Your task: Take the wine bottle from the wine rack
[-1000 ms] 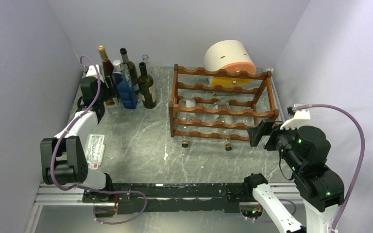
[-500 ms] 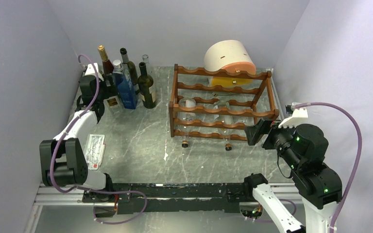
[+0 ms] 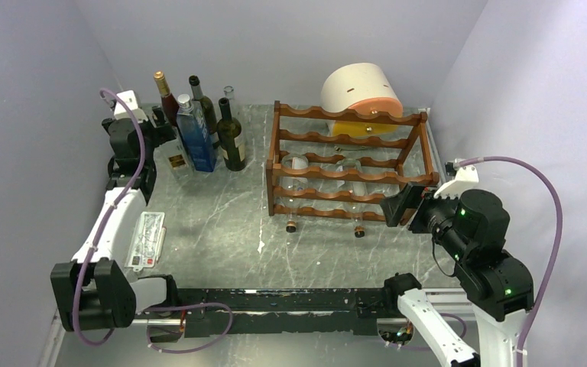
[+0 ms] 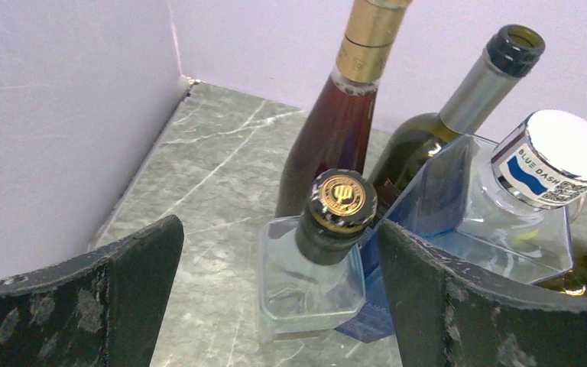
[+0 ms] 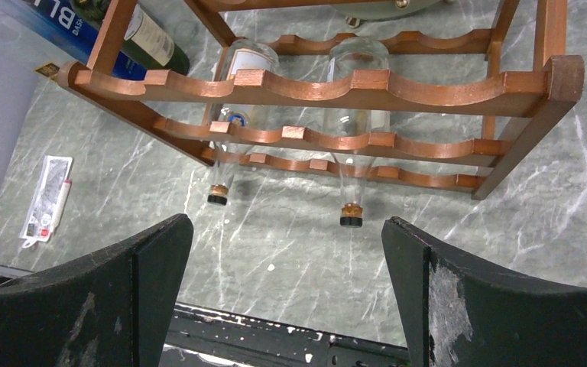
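Note:
The reddish-brown wine rack (image 3: 351, 164) (image 5: 329, 82) stands at the table's middle right. Two clear wine bottles lie in it with necks poking out the front, one on the left (image 5: 229, 122) (image 3: 291, 226), one on the right (image 5: 349, 145) (image 3: 359, 231). My right gripper (image 3: 397, 206) (image 5: 287, 225) is open and empty, just off the rack's front right corner, apart from both necks. My left gripper (image 3: 157, 136) (image 4: 279, 229) is open at the far left, above a small square clear bottle (image 4: 313, 283) with a black and gold cap, not touching it.
Upright bottles cluster at the back left: a red-brown one with gold foil (image 4: 336, 130), a dark green one (image 4: 428, 130), a blue one (image 3: 196, 134), a dark one (image 3: 231, 138). A white-and-orange cylinder (image 3: 361, 92) lies behind the rack. A printed packet (image 3: 147, 238) lies front left. Walls close in on both sides.
The left jaws have spread wider, and the left arm has drawn back up and to the left from the small square bottle. The right gripper has edged slightly left toward the rack.

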Tool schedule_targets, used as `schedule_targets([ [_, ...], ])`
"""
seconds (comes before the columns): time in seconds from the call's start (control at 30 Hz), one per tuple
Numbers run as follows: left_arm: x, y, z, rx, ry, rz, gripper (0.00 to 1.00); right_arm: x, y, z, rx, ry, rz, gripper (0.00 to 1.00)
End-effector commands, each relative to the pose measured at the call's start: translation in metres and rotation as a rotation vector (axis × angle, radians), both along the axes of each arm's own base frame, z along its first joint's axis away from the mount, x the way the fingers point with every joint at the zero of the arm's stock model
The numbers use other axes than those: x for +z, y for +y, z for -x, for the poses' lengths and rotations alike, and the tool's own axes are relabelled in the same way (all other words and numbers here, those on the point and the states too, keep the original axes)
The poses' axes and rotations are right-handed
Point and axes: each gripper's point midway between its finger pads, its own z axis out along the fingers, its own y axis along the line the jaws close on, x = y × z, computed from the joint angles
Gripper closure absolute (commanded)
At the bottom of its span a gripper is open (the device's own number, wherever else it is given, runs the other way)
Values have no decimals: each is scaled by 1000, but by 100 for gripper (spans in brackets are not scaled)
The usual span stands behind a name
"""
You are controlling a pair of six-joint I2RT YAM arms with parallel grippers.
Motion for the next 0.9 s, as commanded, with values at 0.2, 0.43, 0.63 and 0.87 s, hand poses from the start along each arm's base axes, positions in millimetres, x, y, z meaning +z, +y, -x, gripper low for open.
schedule_targets([
  [0.2,62,-64,86,-285,-120,85,1,15,15,-2,77,-81,-48,0],
  [0.43,100,-112,134,-557,-207,124,1,31,15,-23,59,-212,-48,0],
  [0.63,115,-131,167,-673,-240,102,2,46,12,-43,7,-294,-65,0],
  [0.87,156,-144,225,-761,-476,49,0,42,24,-46,57,-353,-110,0],
])
